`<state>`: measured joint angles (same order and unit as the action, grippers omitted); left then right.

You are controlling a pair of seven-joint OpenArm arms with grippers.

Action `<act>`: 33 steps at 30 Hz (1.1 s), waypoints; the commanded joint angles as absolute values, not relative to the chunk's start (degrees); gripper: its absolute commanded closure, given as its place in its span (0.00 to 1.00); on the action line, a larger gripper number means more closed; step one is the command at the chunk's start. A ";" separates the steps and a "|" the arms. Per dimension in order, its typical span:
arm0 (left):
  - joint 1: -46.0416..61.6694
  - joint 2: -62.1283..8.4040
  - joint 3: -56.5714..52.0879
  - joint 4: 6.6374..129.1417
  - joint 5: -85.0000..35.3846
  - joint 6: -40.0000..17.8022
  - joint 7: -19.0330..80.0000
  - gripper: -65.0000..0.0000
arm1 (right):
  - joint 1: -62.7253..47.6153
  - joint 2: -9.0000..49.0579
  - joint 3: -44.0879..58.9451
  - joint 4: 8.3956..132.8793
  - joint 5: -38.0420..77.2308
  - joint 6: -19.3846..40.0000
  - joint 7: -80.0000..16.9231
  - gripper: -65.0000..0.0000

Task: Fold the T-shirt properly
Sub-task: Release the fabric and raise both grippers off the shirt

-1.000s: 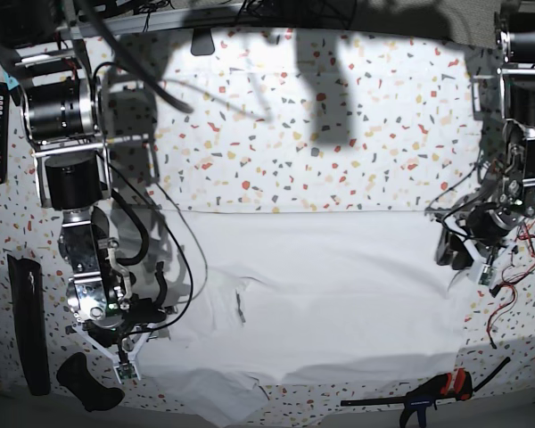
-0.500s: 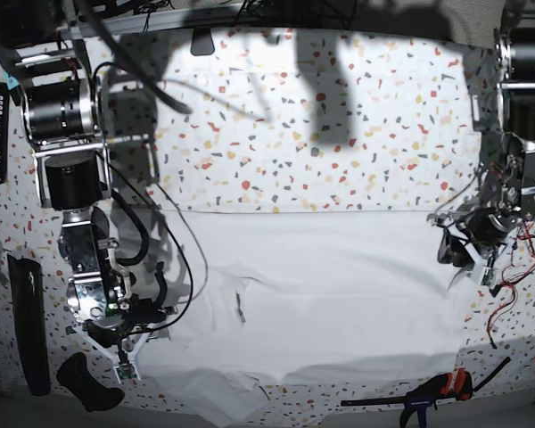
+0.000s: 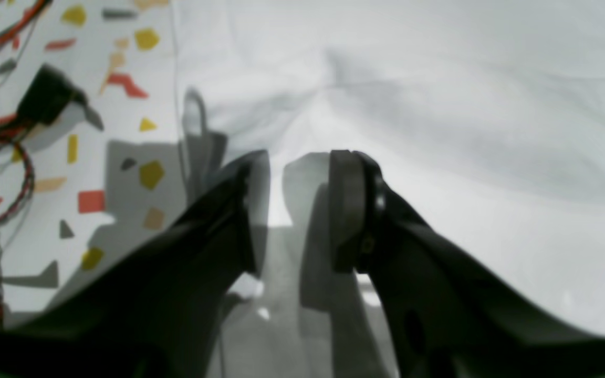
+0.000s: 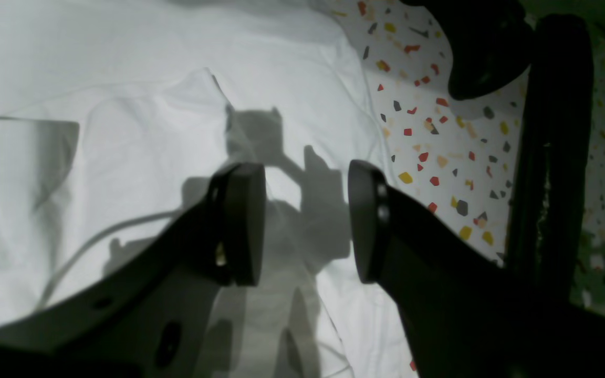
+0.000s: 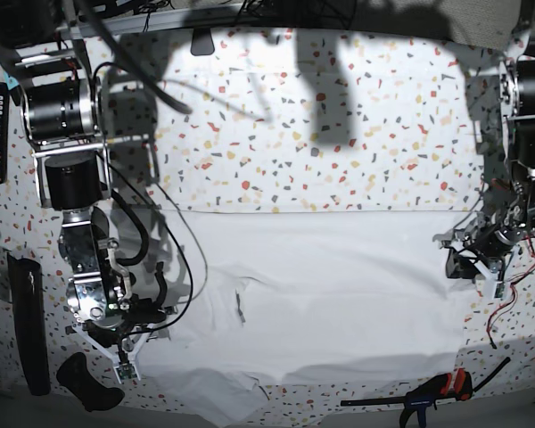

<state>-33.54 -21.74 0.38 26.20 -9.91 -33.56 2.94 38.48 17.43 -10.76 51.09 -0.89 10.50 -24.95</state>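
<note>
Two parted, empty claws. Left wrist: left gripper (image 3: pixel 297 210) hangs over the T-shirt (image 3: pixel 439 105) edge. Right wrist: right gripper (image 4: pixel 305 226) hovers likewise. Base: shirt spread on the table (image 5: pixel 339 134); folding seems barely started.

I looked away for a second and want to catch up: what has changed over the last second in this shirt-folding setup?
The left gripper shifted toward the right of the base view, still over the T-shirt edge; its fingers are open with nothing between them. The right gripper stayed put over the shirt's other end, fingers open. The shirt lies spread as before.
</note>
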 commanded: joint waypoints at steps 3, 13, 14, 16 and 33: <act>-37.06 -22.20 0.10 26.55 -10.55 -33.80 0.36 0.72 | 40.75 17.93 -10.46 52.05 -0.80 10.04 -23.62 0.60; -37.67 -19.70 0.10 25.96 -2.15 -28.64 -2.28 0.72 | 40.73 17.93 -10.46 52.05 0.75 10.09 -25.63 0.60; -37.69 -19.70 0.10 25.85 -2.50 -28.64 -2.26 0.72 | 40.75 17.93 -10.46 52.05 1.48 10.33 -25.91 0.60; -37.63 -19.73 0.10 25.85 -5.48 -28.64 -1.74 0.72 | 40.73 17.93 -10.46 52.05 3.70 13.21 -26.46 0.60; -31.31 -16.56 0.10 25.93 -21.47 -35.77 -1.37 0.72 | 26.04 18.26 -10.46 52.05 5.93 20.14 -19.70 0.61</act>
